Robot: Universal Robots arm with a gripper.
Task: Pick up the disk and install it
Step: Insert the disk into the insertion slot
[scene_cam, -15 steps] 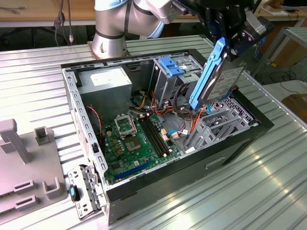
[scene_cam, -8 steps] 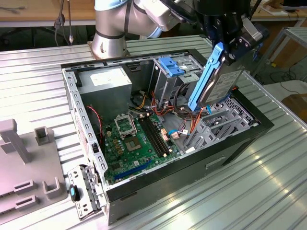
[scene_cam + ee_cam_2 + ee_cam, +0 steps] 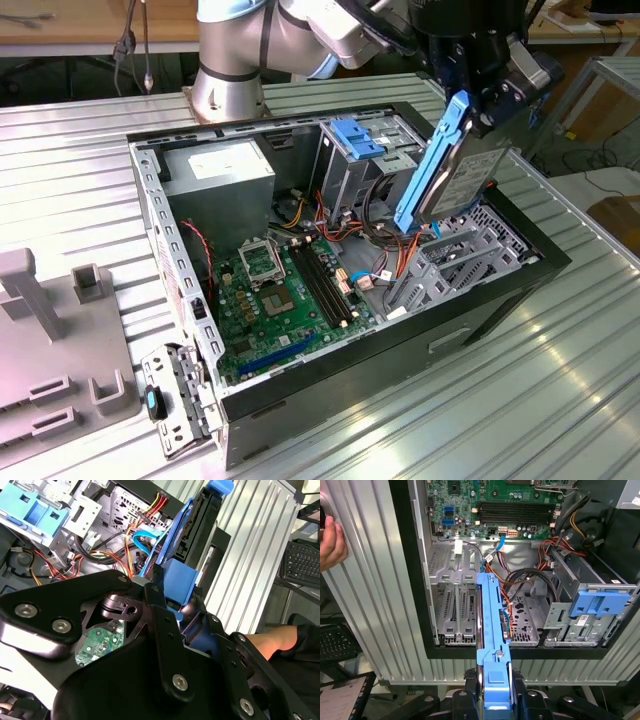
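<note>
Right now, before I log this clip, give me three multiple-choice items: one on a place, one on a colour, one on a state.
1. Where is the disk?
A. flat on the motherboard
B. in the air above the open computer case
C. on the table outside the case

2. What colour are the disk's side rails?
A. blue
B. red
C. yellow

3. What state is the gripper in?
A. open and empty
B. shut on a cable
C. shut on the disk

Answers:
1 B: the exterior view shows it held on edge over the case.
2 A: a blue rail runs along its edge in both wrist views.
3 C: in the first wrist view it clamps the rail's end.
</note>
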